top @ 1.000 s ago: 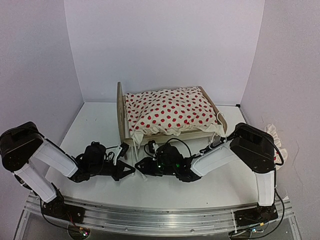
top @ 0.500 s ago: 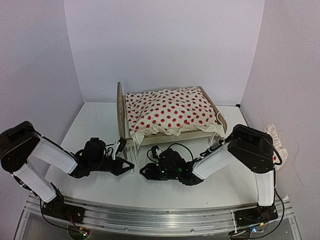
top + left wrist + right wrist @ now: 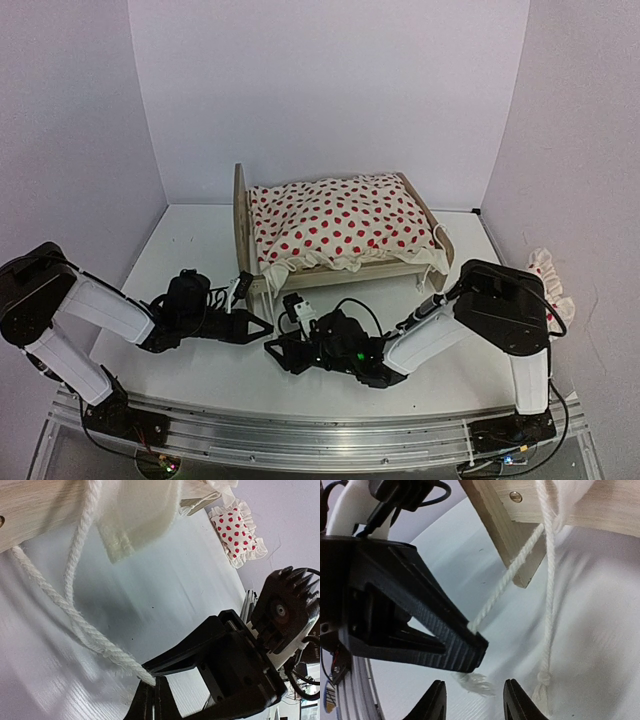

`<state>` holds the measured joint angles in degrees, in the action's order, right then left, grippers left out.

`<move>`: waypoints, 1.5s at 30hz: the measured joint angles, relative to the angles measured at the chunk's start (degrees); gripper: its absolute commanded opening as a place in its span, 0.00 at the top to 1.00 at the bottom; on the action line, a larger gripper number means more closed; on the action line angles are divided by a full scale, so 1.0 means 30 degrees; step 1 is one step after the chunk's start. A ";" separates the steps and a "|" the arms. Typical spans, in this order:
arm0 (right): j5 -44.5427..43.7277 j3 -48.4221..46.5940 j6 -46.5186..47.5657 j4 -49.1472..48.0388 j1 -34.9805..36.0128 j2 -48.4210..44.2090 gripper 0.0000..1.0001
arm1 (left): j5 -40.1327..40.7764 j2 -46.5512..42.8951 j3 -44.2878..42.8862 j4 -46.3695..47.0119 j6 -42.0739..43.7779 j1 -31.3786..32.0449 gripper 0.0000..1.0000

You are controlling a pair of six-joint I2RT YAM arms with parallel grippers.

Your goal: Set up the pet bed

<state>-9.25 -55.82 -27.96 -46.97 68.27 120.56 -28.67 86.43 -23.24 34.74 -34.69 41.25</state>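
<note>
**Pet bed** [image 3: 262, 283]: light-wood frame, centre of the overhead view, standing on the white table [image 3: 190, 245].
- Long axis: left to right across the frame, the right end sitting slightly higher.
- Headboard [image 3: 241, 225]: tall, at the left end. Footboard [image 3: 443, 248]: low, at the right end.
- Top: covered by a cream red-dotted duvet [image 3: 335, 220], its ruffle hanging over the near side rail.

**Cord** [image 3: 115, 655]: white, twisted. It hangs from the near left corner of the bed, beside a wooden leg [image 3: 517, 550], and runs to the left gripper's fingers. The end is frayed. A second strand with a knot hangs to its right in the right wrist view.

**Left gripper** [image 3: 266, 328]: low over the table, just below the bed's near left corner, pointing right. Jaws pressed together, pinching the cord just above its frayed end.

**Right gripper** [image 3: 272, 350]: lower centre, pointing left, close beside the left gripper's tip. Fingers [image 3: 436, 700] stand apart with nothing between them. The frayed end lies just ahead of the gap.

**Pillow** [image 3: 548, 285]: small, red-dotted, ruffled, at the right edge, well apart from the bed.
</note>
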 measured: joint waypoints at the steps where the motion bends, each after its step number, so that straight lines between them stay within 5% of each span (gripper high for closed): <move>1: -0.0163 -0.0074 0.0256 -0.0094 -0.0026 0.0167 0.68 | -0.0068 0.0000 0.0000 0.0044 -0.0120 -0.0003 1.00; 8: -0.0929 -0.0642 0.1047 -0.0543 -0.0221 0.1099 0.70 | -0.0235 0.0000 0.0000 0.0180 -0.0610 -0.0005 1.00; 16: -0.0441 -0.0872 0.1356 -0.1109 -0.0297 0.1390 0.99 | -0.0176 0.0000 0.0000 0.0300 -0.0977 -0.0023 1.00; 27: -0.1428 0.0763 0.1486 -0.0508 -0.0370 0.0396 0.81 | 0.0366 0.0000 -0.0316 -0.0568 -0.1082 -0.0568 1.00; 35: -0.1594 -0.0003 0.2722 0.1392 -0.0421 -0.0077 0.56 | 0.0396 -0.0007 -0.0364 -0.0641 -0.1654 -0.0775 1.00; 42: -0.0978 -0.1201 0.5084 -0.1234 -0.0421 0.1390 0.56 | -0.0038 -0.0059 -0.0393 -0.0566 -0.2350 -0.1095 1.00; 45: -0.0862 -0.1949 0.5651 -0.1778 -0.0421 0.2344 0.65 | -0.0064 -0.0066 -0.0398 -0.0559 -0.2454 -0.1157 1.00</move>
<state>-11.83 -61.67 -11.01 -52.30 67.00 127.59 -28.86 86.24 -24.44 33.06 -42.05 37.78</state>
